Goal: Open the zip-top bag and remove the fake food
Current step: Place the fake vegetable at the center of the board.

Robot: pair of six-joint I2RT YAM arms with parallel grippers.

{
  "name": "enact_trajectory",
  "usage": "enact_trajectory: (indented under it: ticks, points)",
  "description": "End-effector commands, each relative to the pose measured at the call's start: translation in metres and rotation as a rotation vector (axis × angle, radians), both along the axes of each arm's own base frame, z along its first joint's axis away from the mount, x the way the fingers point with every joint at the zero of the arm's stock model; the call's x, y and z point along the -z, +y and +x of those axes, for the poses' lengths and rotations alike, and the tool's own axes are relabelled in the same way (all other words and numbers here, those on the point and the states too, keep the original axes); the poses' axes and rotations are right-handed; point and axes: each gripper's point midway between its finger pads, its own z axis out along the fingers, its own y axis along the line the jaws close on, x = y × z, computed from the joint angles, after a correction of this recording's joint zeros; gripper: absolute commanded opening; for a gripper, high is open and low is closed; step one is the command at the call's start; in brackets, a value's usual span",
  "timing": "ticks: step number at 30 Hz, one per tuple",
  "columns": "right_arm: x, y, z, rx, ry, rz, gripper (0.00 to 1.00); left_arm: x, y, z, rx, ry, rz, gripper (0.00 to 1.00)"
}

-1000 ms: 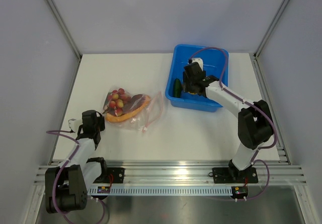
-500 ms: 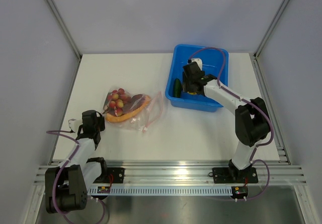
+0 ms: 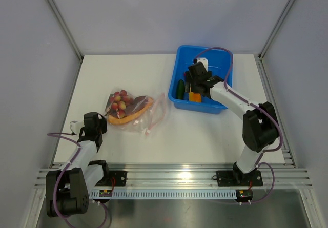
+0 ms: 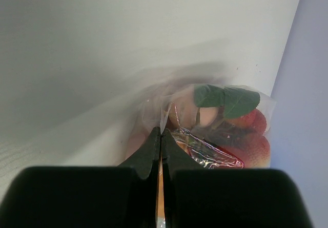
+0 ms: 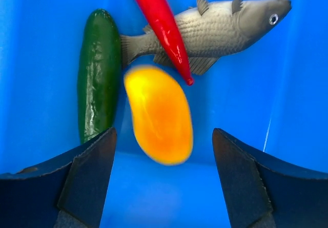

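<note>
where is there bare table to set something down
Bare table runs from the zip-top bag to the back wall, and from the blue tub to the near edge. Crowded: the tub's left half, holding cucumber, fish, pepper and orange piece.

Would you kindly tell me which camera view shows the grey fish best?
The right wrist view: the fish lies sharp and nearly whole in the blue tub, a red pepper across it near the tail. In the top view the right arm covers it; the left wrist view faces the bag instead.
</note>
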Motion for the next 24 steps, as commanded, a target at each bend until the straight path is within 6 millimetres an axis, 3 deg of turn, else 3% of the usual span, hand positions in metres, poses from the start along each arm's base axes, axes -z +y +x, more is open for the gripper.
enact_trajectory:
  ticks: [1, 7, 15, 19, 20, 24]
  points:
    - [-0.032, -0.003, 0.005, 0.025, -0.090, 0.046, 0.83, -0.018, -0.002, 0.012, 0.014, -0.049, 0.001, 0.00]
    - [-0.050, 0.000, -0.003, 0.000, -0.142, 0.110, 0.86, -0.019, -0.003, 0.013, 0.017, -0.053, -0.002, 0.00]
    - [-0.081, 0.027, -0.031, -0.142, -0.194, 0.269, 0.72, -0.019, -0.004, 0.012, 0.019, -0.053, -0.003, 0.00]
    - [-0.089, 0.056, -0.050, -0.218, -0.204, 0.285, 0.67, -0.019, -0.005, 0.013, 0.022, -0.053, -0.004, 0.00]
    - [-0.089, 0.076, -0.063, -0.271, -0.197, 0.281, 0.67, -0.019, -0.005, 0.013, 0.023, -0.054, -0.006, 0.00]
    - [-0.086, 0.114, -0.087, -0.363, -0.176, 0.229, 0.65, -0.019, -0.008, 0.013, 0.030, -0.057, -0.014, 0.00]
